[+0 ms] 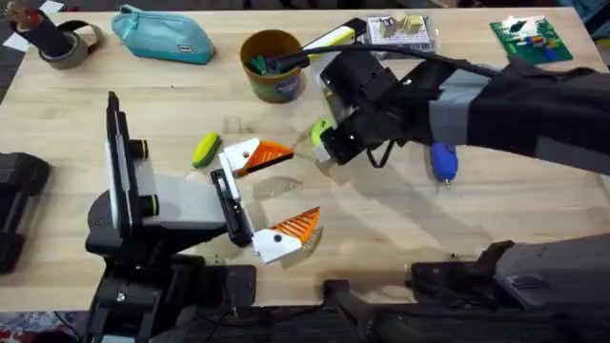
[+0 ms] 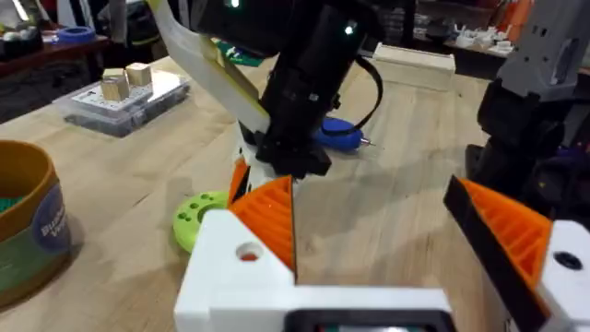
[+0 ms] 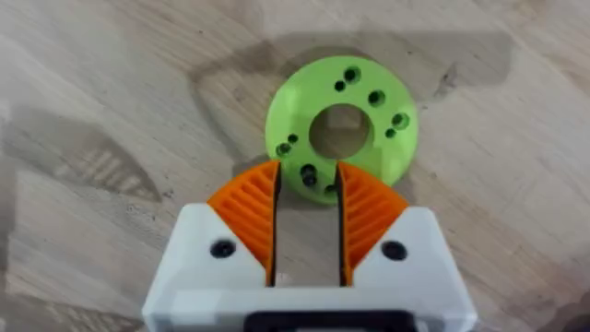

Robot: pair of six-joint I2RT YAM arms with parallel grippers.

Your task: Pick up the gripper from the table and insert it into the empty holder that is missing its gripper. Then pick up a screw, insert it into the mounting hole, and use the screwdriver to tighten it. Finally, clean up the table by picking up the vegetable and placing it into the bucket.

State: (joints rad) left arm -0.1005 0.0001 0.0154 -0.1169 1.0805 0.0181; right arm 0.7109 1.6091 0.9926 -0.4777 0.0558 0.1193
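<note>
The right arm (image 1: 496, 110) reaches in from the right edge across the middle of the table (image 1: 381, 238), its wrist bent downward so that the right gripper (image 3: 307, 198) points at the tabletop. Its two orange ribbed pads (image 3: 249, 207) stand a narrow gap apart and straddle the near rim of a lime-green disc with holes (image 3: 341, 129) lying flat on the wood; whether they actually pinch the rim cannot be told. The left arm (image 1: 143, 205) lies low at the lower left, forearm toward the table centre; the left gripper (image 1: 264, 195) is spread wide and holds nothing. The screwdriver (image 1: 443, 162) lies flat just beside the right arm, its long axis roughly front to back, with the tip toward the near edge. The vegetable (image 1: 205, 150) lies just beside the left gripper's farther finger. The bucket (image 1: 272, 65) stands upright near the far edge.
</note>
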